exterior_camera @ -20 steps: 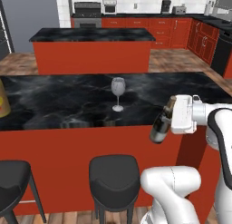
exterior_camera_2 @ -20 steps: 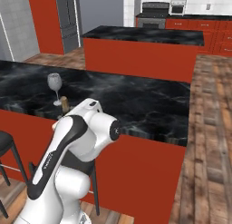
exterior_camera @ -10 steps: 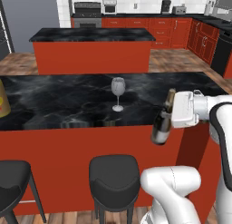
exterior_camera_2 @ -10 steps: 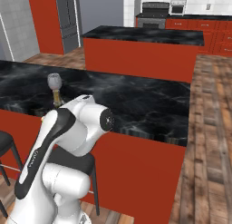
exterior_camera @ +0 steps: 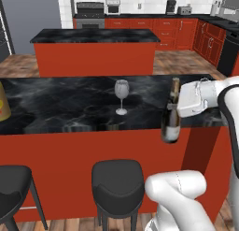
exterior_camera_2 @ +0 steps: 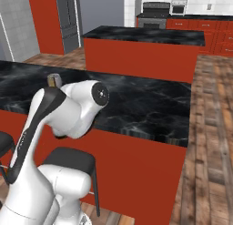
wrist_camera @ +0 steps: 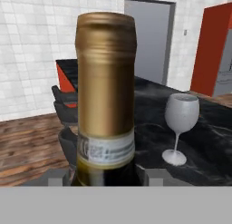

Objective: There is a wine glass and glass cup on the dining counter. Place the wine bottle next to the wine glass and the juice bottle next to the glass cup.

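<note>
My gripper (exterior_camera: 174, 105) is shut on the neck of the wine bottle (exterior_camera: 171, 124), a dark bottle with a gold foil top and a pale label. The bottle hangs nearly upright in the air over the front edge of the dining counter (exterior_camera: 60, 104), toward its right end. The wine glass (exterior_camera: 121, 96) stands on the marble to the bottle's left, apart from it. In the hand view the wine bottle (wrist_camera: 106, 96) rises between my gripper (wrist_camera: 108, 175) and the wine glass (wrist_camera: 180, 123). A slice of the juice bottle (exterior_camera: 3, 103) shows at the far left. I cannot make out the glass cup against the dark marble.
Two black stools (exterior_camera: 116, 178) (exterior_camera: 11, 190) stand in front of the counter's red panel. A shorter red island (exterior_camera: 95, 52) lies beyond the counter, with red cabinets and a stove along the back wall. In the right base view my own arm (exterior_camera_2: 68, 110) covers the counter's near left.
The hand has lifted a little and the wine bottle has swung from a tilt to nearly upright. The wine glass has stayed put.
</note>
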Available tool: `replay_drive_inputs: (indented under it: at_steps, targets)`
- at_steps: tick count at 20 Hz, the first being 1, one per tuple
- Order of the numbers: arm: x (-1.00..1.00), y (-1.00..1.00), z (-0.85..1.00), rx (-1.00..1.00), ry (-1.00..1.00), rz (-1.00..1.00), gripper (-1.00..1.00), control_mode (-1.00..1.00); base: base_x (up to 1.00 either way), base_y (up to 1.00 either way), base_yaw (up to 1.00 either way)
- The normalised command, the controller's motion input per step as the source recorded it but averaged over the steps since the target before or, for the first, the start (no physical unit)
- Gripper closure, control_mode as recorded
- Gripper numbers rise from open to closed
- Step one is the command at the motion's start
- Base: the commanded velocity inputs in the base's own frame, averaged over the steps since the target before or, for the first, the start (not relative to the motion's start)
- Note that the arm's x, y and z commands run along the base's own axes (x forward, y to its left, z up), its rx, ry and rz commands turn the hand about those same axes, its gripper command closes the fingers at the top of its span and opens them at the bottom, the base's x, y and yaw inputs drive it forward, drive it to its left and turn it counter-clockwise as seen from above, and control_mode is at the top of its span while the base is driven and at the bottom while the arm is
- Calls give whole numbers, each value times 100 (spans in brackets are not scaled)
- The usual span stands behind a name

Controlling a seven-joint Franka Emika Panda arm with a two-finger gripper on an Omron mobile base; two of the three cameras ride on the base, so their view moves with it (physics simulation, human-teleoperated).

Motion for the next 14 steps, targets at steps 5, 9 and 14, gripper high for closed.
replay_drive_inputs:
  at_steps: [5, 9, 14]
  targets:
    - [-1, -10, 32, -11, -9, 0, 100, -100, 0, 0, 0]
    - [0, -3, 28, -2, -4, 0, 100, -100, 0, 0, 0]
    - [0, -3, 19, 3, -1, 1, 100, -100, 0, 0, 0]
